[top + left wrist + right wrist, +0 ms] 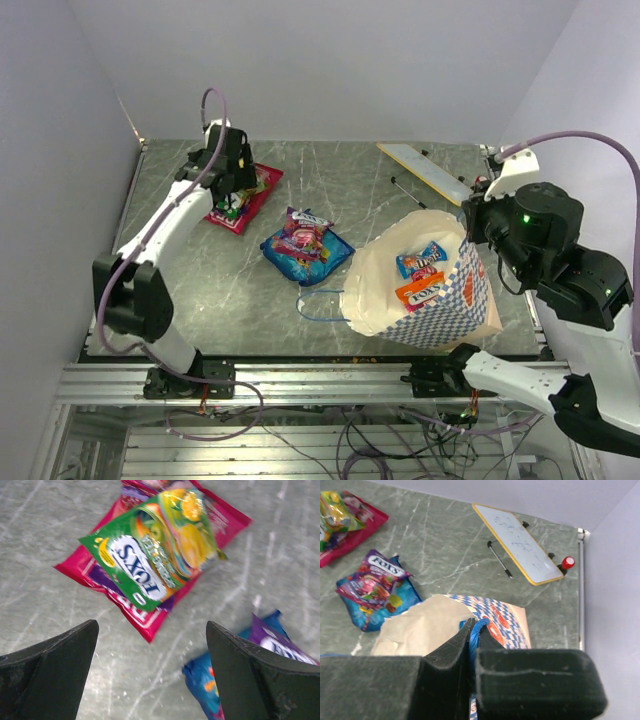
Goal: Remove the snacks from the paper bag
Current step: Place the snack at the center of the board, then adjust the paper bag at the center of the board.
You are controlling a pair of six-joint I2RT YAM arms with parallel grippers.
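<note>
A small blue glossy packet (pixel 421 259) and an orange packet (pixel 420 291) lie inside the blue-and-white checkered paper bag (pixel 468 300). They look light and slippery, so a crimped end seam is probably the best place to pinch. The right gripper (pixel 470 665) clamps the bag's blue string handle (pixel 476 630), arm raised. The left gripper (pixel 151 627) hangs wide open over the yellow-green packet (pixel 155 545).

This is looking like a robotics lab test cell. Plain pale walls (pixel 300 60) are closing in a grey marbled table (pixel 340 180) on three sides. An aluminium rail (pixel 320 382) at the near edge is carrying the left arm (pixel 165 225) and the right arm (pixel 545 245), and loose cables (pixel 390 440) are hanging in bundles under it.
</note>
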